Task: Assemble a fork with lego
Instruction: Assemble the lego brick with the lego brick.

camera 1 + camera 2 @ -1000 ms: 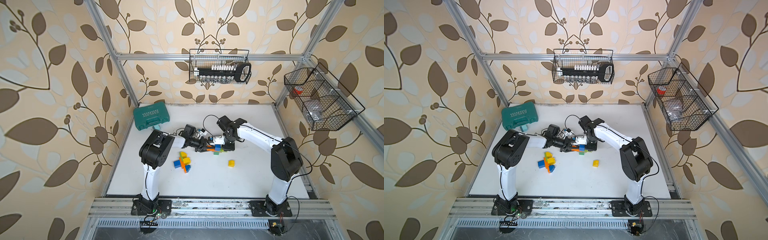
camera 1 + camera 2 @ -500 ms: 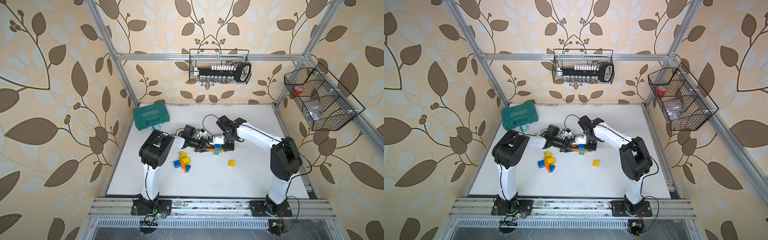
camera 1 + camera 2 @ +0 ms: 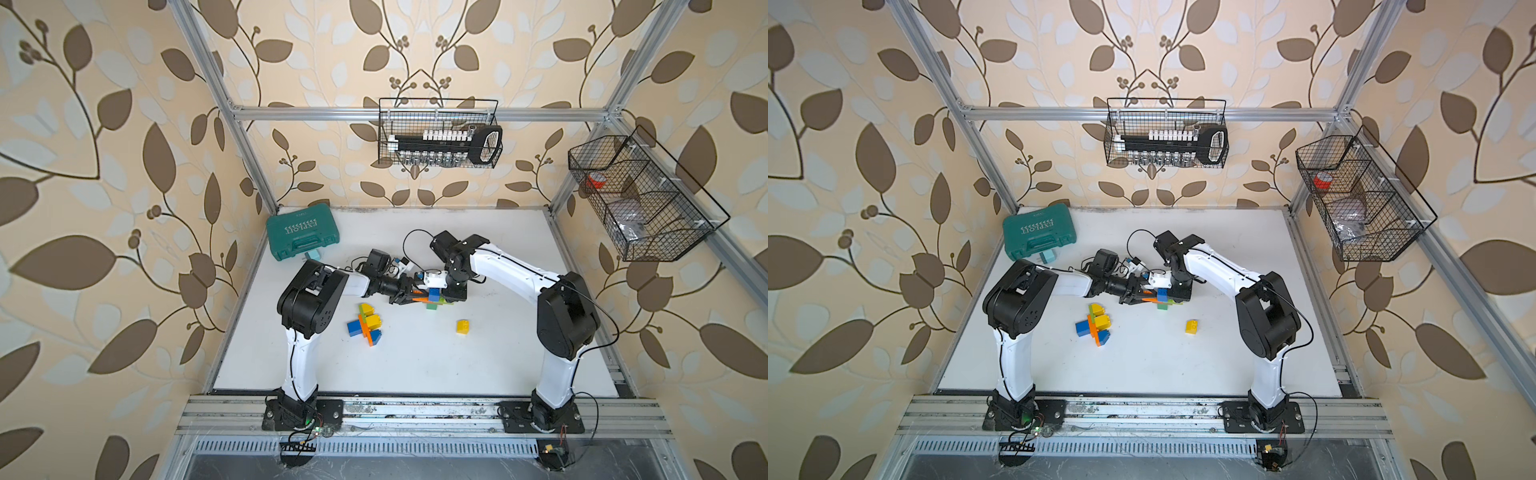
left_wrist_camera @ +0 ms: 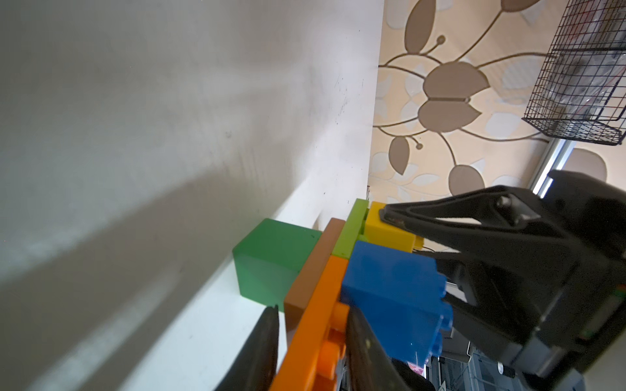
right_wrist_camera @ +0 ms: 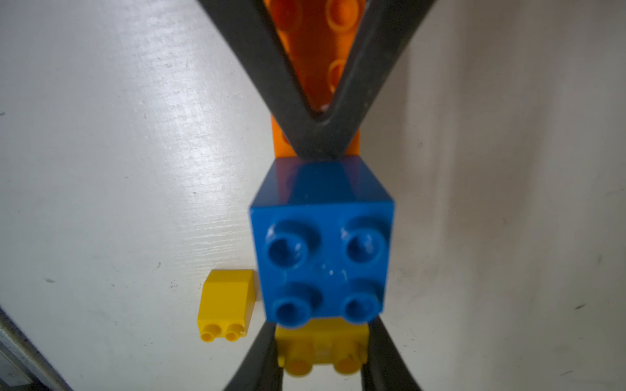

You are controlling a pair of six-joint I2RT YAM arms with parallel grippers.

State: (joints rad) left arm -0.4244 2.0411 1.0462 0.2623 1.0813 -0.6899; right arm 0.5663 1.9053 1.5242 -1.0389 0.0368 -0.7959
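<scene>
Both arms meet slightly toward the far edge from the centre of the tabletop (image 3: 415,365), where the lego assembly (image 3: 432,297) is held between them.

- Left hand (image 4: 313,342): closed on the long orange brick (image 4: 318,304), one finger on each flat side, at the end nearest that arm.
- Right hand (image 5: 321,352): closed on the yellow brick (image 4: 386,230) at the opposite end, with a fingertip (image 4: 393,213) pressed on its side.
- Assembly: a blue brick (image 5: 321,243) sits studs-up on the orange brick, next to the yellow brick. A light green brick (image 4: 352,230) lies in line with the orange brick at its end, under the yellow brick. A brown brick lies against the orange brick's other face, with a dark green brick (image 4: 271,257) beyond it. Whether the assembly touches the tabletop cannot be told.

A second cluster (image 3: 365,328) of yellow, blue, orange and green bricks lies nearer the front edge, on the left arm's side. A loose yellow brick (image 3: 463,326) lies apart from it, on the right arm's side. A teal case (image 3: 301,232) occupies the far left corner.
</scene>
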